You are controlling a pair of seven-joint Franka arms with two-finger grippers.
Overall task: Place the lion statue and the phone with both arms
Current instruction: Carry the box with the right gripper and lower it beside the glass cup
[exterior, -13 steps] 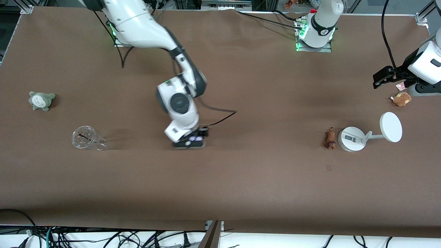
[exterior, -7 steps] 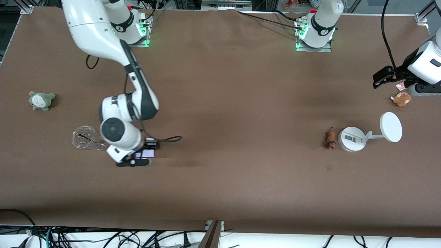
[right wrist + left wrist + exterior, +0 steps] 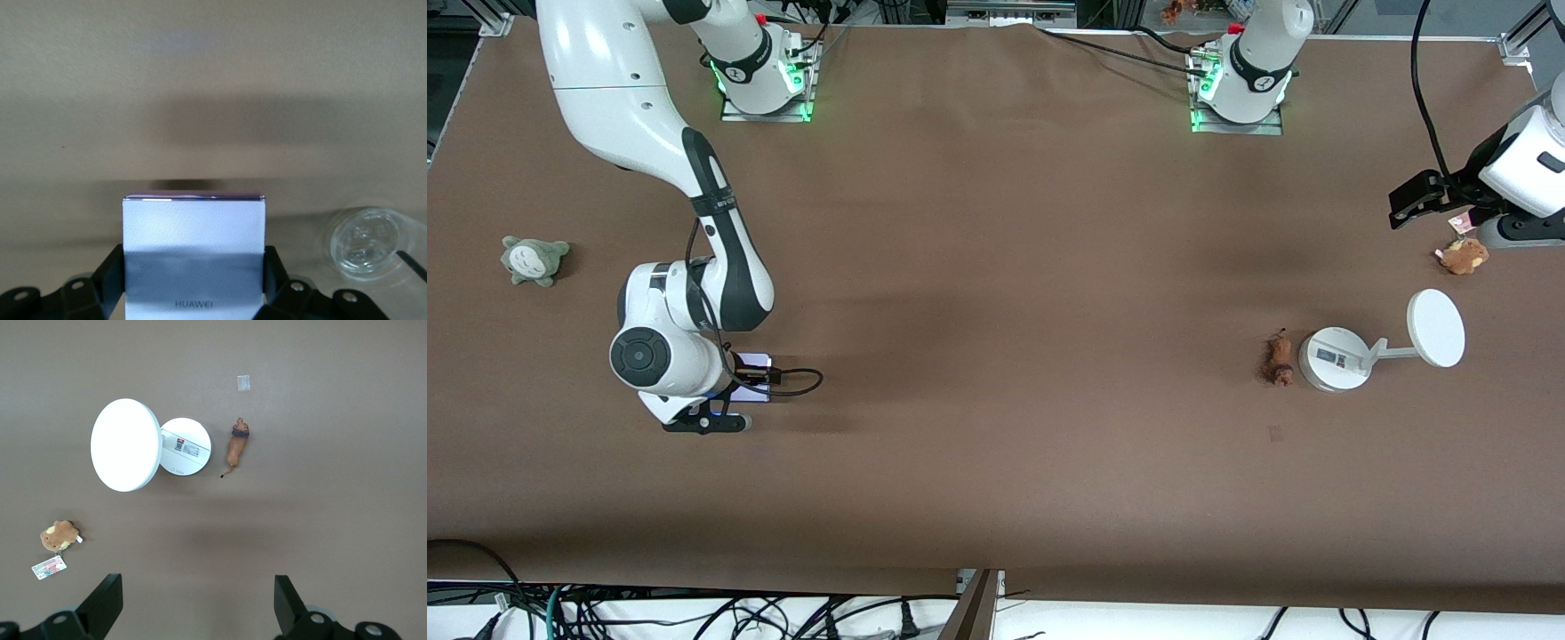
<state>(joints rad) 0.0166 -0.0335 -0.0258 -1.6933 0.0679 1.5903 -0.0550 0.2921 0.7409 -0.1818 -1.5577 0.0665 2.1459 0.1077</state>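
Right claw (image 3: 193, 280) gripping phone (image 3: 193, 253), clear cup (image 3: 365, 241) beside.

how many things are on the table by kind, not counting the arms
plush toys: 2, a grey one and a brown one
lion statue: 1
phone: 1, held in the right gripper
white stand: 1
clear cup: 1
total: 6

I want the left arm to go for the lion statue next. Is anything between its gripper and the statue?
Nothing visible. The open left gripper hangs above bare table; the lion statue lies in the open, with the white stand beside it, not across the path.
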